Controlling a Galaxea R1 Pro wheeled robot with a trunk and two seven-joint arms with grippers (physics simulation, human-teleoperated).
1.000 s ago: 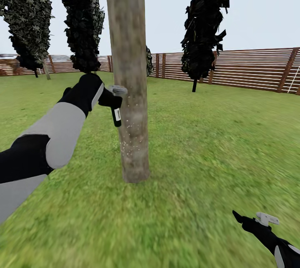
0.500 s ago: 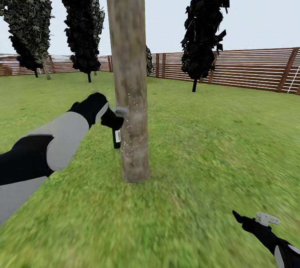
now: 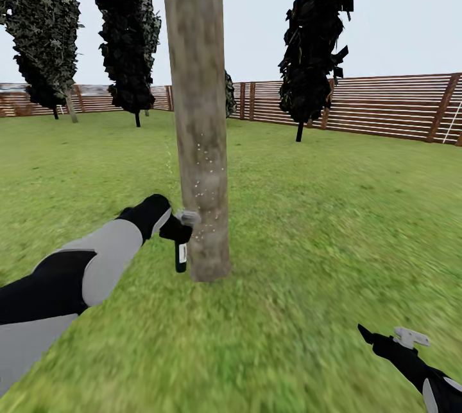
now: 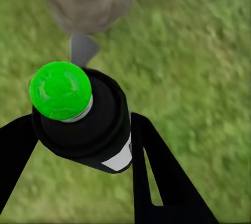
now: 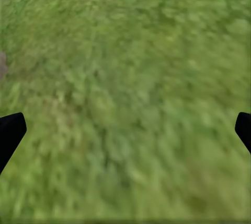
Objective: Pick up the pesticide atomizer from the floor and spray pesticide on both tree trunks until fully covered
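Grey-brown tree trunk [image 3: 200, 143] stood centre-left of frame, w/ white spray specks on its lower bark. Left gripper [image 3: 172, 228] had jaws clamped on the pesticide atomizer [image 3: 181, 252], held low by trunk base, bottle hanging down, grey nozzle right at the bark. Wrist cam showed bottle [image 4: 89, 125] btwn black fingers [image 4: 157, 177]. Right gripper [image 3: 385, 339] sat lower right over grass [image 3: 321, 220], jaws spread wide, nothing in them. Slat fence [image 3: 385, 105] in bkgd.
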